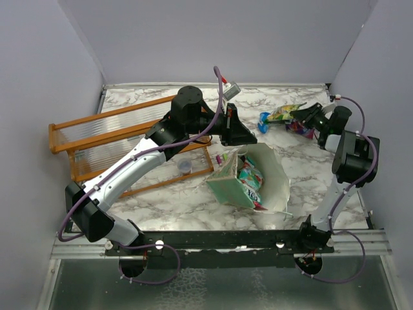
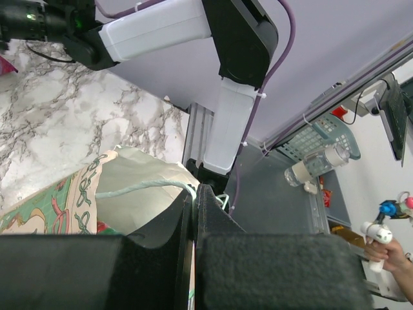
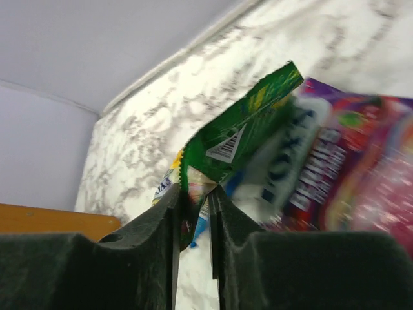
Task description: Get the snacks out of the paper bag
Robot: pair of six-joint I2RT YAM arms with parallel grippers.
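The mint-green paper bag lies tilted on its side in the middle of the table, its cream mouth facing up and right. Teal-white and red-pink snacks show inside it. My left gripper is shut on the bag's thin string handle at the rim. At the back right lie a blue packet, a green-yellow packet and a purple packet. My right gripper is there, jaws a narrow gap apart with the green-yellow packet's edge between them.
An orange wooden rack stands at the left under my left arm. A small purple cap and a pink marker lie beside it. Grey walls close in the back and both sides.
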